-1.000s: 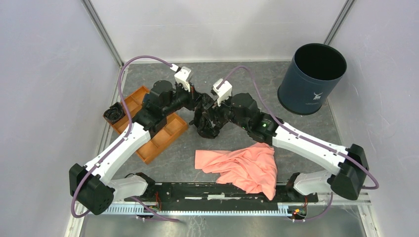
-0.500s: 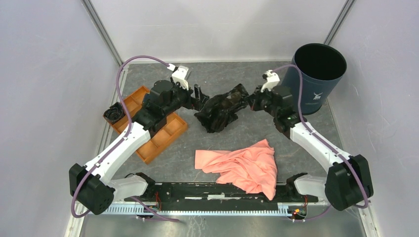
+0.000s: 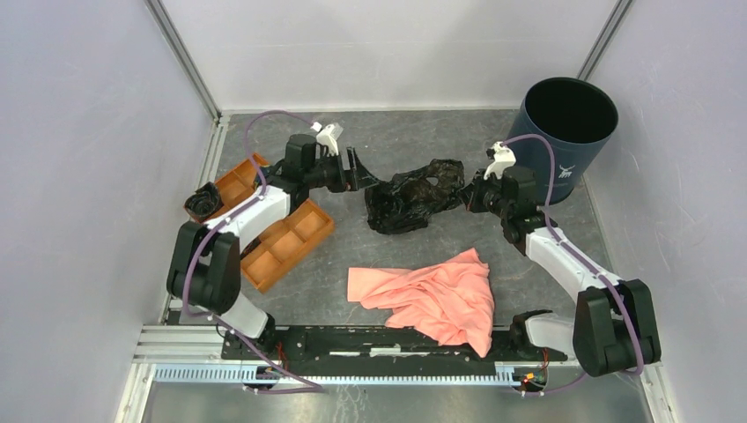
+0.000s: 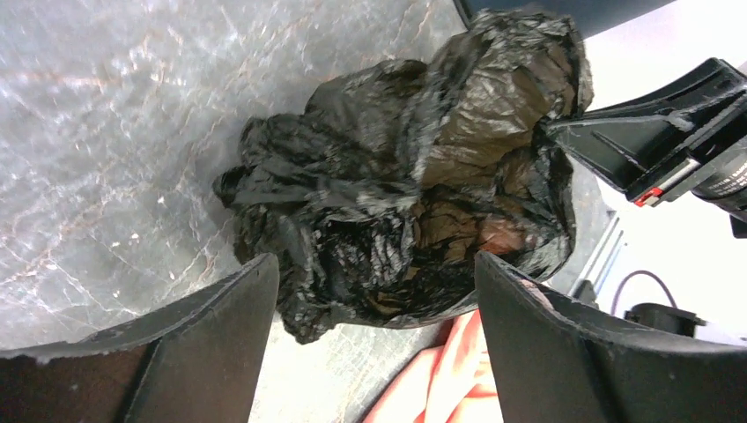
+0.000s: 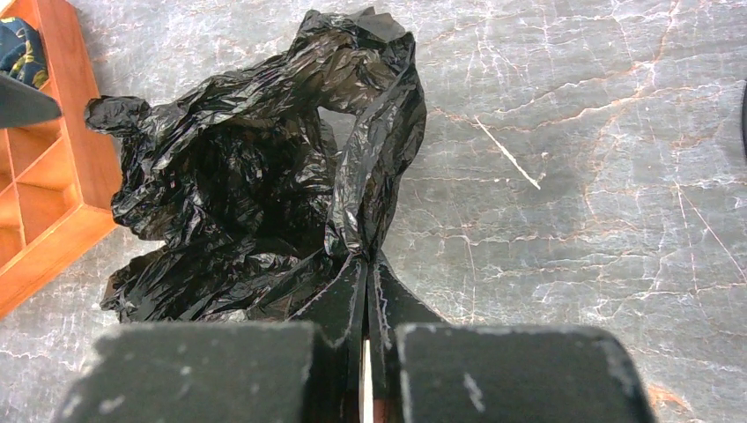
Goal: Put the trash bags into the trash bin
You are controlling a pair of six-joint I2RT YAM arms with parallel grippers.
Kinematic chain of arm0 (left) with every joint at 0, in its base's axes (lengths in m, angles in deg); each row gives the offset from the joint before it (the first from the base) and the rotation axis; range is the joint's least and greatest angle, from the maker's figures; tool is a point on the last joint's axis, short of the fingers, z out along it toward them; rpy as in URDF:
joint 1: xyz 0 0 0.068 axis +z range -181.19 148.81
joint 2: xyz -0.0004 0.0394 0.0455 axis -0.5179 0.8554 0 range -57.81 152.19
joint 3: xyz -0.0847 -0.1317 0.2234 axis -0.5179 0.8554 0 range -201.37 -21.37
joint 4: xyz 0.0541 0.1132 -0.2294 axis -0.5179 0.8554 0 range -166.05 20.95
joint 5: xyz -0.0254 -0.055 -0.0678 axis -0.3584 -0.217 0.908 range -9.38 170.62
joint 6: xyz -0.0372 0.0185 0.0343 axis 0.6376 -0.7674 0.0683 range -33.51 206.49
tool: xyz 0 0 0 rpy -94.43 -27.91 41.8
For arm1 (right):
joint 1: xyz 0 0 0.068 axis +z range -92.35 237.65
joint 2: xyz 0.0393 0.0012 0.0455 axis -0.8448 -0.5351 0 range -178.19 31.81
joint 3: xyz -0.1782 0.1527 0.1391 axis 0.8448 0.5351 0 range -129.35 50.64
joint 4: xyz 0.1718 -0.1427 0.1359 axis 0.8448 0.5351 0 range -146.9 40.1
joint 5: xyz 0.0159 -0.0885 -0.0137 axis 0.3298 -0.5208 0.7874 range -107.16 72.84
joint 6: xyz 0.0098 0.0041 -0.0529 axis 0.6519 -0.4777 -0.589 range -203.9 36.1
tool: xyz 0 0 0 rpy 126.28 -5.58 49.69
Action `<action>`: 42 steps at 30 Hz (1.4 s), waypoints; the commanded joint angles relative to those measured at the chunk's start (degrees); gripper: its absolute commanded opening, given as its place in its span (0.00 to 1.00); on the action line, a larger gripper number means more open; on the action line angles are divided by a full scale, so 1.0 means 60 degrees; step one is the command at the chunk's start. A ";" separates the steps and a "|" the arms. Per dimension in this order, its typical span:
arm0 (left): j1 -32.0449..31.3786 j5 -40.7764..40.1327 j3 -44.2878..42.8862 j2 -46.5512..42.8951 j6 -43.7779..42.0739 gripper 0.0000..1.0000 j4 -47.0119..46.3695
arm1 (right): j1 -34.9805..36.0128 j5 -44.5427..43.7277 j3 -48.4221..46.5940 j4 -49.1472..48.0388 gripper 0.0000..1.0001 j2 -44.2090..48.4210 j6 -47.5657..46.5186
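Grey marbled bench [image 3: 423, 132] between pale walls [image 3: 88, 176], crumpled trash bags [image 3: 414, 194] near the trash bin [image 3: 557, 141], right tool [image 3: 465, 196] pinching their bin-side edge, left tool [image 3: 359, 172] spread at their opposite side.

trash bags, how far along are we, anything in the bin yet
Nothing looks done yet. The trash bags lie bunched on the table, apart from the trash bin, and nothing can be made out in its black inside. In hand: the right gripper is shut on a fold of the film, and the left gripper is open beside the bundle. Left: lift the bundle over the rim and drop it in.
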 commanded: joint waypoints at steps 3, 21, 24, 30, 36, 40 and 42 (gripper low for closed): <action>0.0416 0.1858 0.0725 0.0821 0.2301 0.63 -0.2361 | -0.0374 0.0593 0.0101 -0.0618 0.00 0.0151 -0.0163; 0.1089 0.2211 0.2034 0.2589 0.4631 0.37 -0.4987 | -0.0767 0.1541 0.0371 -0.1493 0.00 -0.0112 0.0076; 0.1078 0.2357 0.2011 0.2961 0.4700 0.44 -0.5324 | -0.0760 0.1653 0.0423 -0.1631 0.00 -0.0144 0.0136; 0.1024 0.2900 0.1788 0.3723 0.5101 0.58 -0.6737 | -0.0778 0.1875 0.0531 -0.1843 0.00 -0.0159 0.0225; 0.0911 0.3239 0.1731 0.4590 0.6298 0.57 -0.8729 | -0.0758 0.1986 0.0525 -0.1879 0.00 -0.0158 0.0230; 0.0896 0.3353 0.2016 0.5236 0.8120 0.38 -1.1362 | -0.0770 0.2028 0.0536 -0.1880 0.00 -0.0194 0.0231; 0.0899 0.3286 0.2105 0.5286 0.8495 0.27 -1.1922 | -0.0759 0.2030 0.0501 -0.1820 0.01 -0.0217 0.0180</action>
